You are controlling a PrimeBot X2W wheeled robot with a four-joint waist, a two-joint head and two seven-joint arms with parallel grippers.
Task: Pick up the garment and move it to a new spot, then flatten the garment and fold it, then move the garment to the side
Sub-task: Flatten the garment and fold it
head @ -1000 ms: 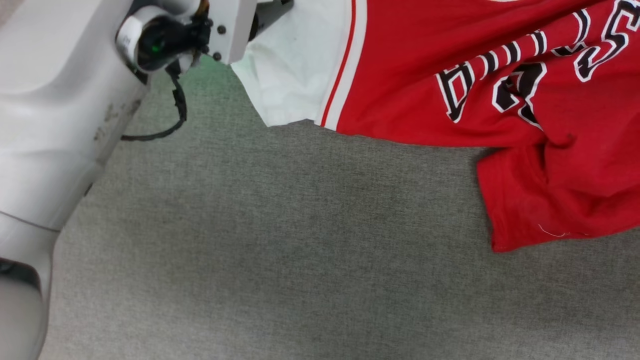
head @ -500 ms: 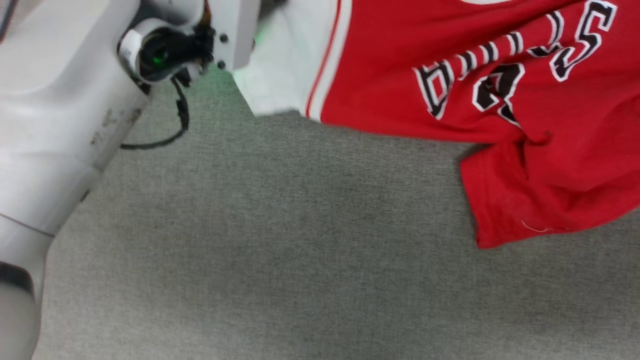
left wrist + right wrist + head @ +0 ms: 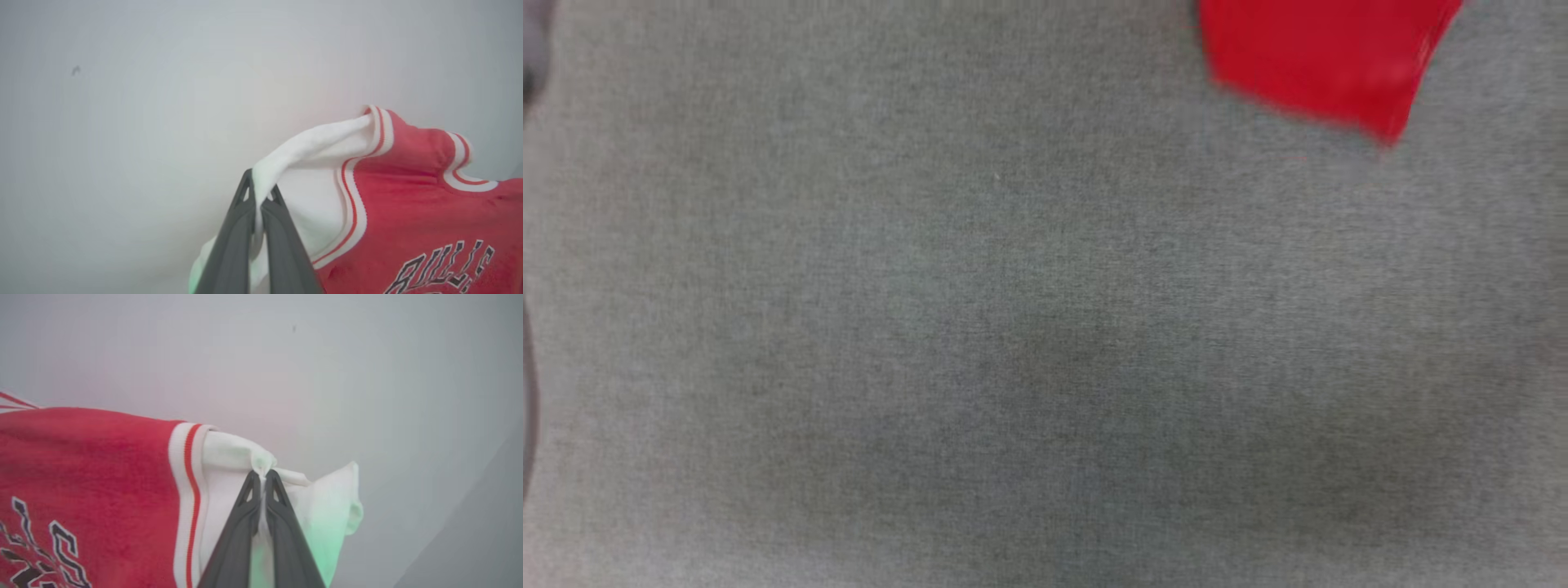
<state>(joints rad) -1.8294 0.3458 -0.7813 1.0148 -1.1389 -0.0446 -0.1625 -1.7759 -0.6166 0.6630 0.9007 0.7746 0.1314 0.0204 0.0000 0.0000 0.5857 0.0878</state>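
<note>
— Where to find the red jersey T-shirt [image 3: 408, 212]?

— Up off both grippers, against a plain pale backdrop [image 3: 122, 102]. Pinched at one white sleeve [image 3: 310, 163] by the left gripper [image 3: 259, 192], right at the tips. Spreads away to the right in the left wrist view, with black lettering [image 3: 441, 265] low on the chest.

— And on the other side?

— Much the same. Clamped at the other white sleeve [image 3: 327, 498] by the right gripper [image 3: 263, 477], with a small bunched fold of white cloth poking out past the tips. Runs off to the left in that view.

— Closed, then?

— Closed tight on sleeve cloth, both pairs, with a thin layer nipped between.

— From the head view?

— A blurred red corner [image 3: 1315, 57] at the top right, over a grey woven surface [image 3: 1013, 343]. Cannot tell whether touching it or hanging clear.
</note>
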